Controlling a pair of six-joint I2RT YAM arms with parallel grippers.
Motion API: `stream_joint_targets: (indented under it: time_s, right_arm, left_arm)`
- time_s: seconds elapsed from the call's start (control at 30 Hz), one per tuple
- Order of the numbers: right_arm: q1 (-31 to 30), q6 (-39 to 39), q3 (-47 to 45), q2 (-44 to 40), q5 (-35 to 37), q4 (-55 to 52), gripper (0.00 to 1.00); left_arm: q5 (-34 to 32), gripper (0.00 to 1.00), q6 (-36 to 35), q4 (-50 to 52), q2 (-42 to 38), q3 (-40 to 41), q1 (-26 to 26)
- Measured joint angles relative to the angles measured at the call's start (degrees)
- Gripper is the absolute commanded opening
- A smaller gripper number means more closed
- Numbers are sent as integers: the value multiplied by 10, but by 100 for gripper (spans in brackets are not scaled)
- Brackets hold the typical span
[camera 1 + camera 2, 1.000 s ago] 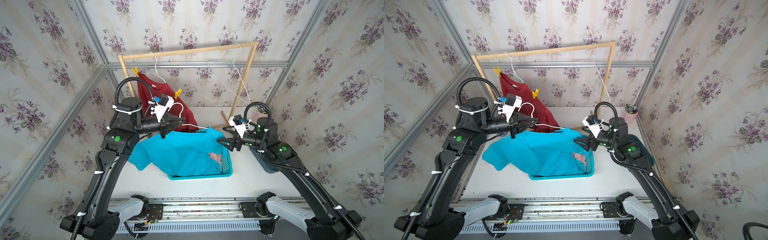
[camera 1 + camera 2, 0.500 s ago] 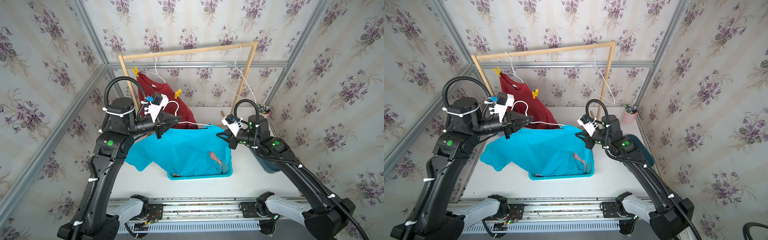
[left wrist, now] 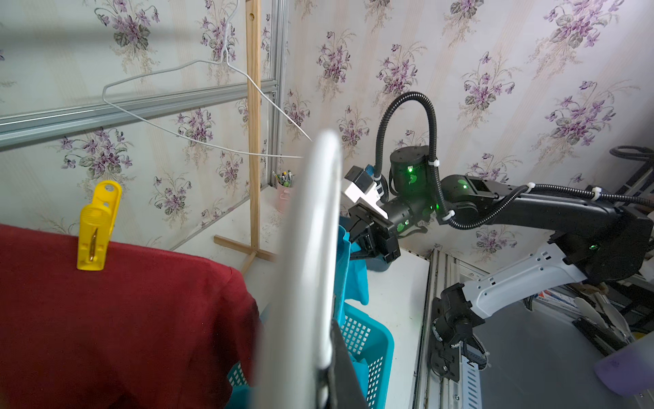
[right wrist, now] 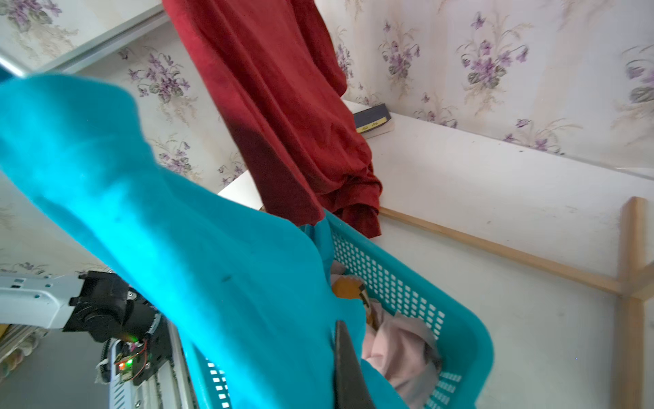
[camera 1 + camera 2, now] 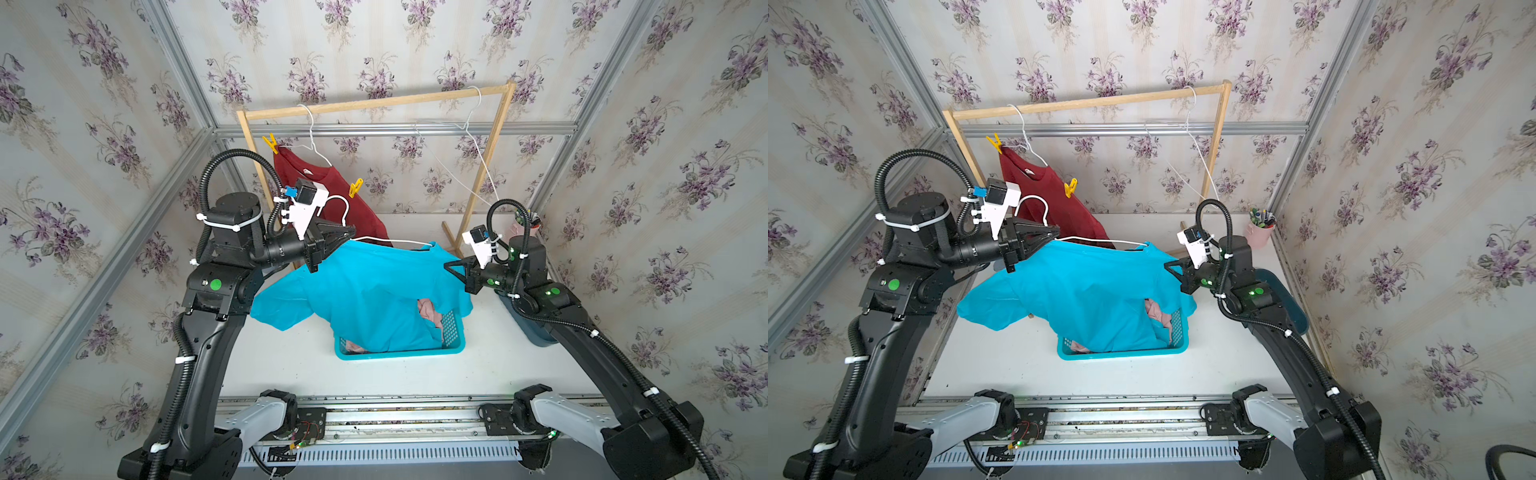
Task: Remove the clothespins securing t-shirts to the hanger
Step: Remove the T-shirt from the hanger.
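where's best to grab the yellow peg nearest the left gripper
Pinch the yellow peg by its free upper end, above the spring. It stands upright on the red shirt, its jaws biting the cloth edge and its handles sticking up clear. Come from above, squeezing across the two flat handles.

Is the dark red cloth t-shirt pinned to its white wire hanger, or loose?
Pinned: yellow plastic clothespins clip both shoulders of the dark red t-shirt.
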State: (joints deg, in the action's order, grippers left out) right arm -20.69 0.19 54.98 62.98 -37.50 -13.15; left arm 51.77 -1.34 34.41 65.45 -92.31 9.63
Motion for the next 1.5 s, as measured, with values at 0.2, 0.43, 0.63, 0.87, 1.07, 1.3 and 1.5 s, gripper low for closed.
stream_joint_targets:
  time_s: [0.2,0.43,0.63,0.87,1.07,1.3,1.5]
  right_arm:
    - [-64,16,-17,19,-4,24,0]
    - [-71,37,-13,9,46,46,0]
    - [-71,33,-23,-13,96,46,0]
    - [-71,108,-125,-76,84,140,0]
    - [-71,219,-242,-151,126,289,9]
    - [-83,332,-251,-64,96,403,42]
    - [-89,308,-211,-98,101,355,0]
  left_arm:
    - [-7,0,83,-104,-7,51,7]
    - [-43,0,126,-170,0,57,70]
    - [-114,0,130,-206,13,57,156]
    - [-171,0,158,-254,40,80,198]
    - [-209,0,180,-307,38,117,201]
    - [-232,0,204,-357,46,130,201]
    - [-245,0,207,-366,46,147,201]
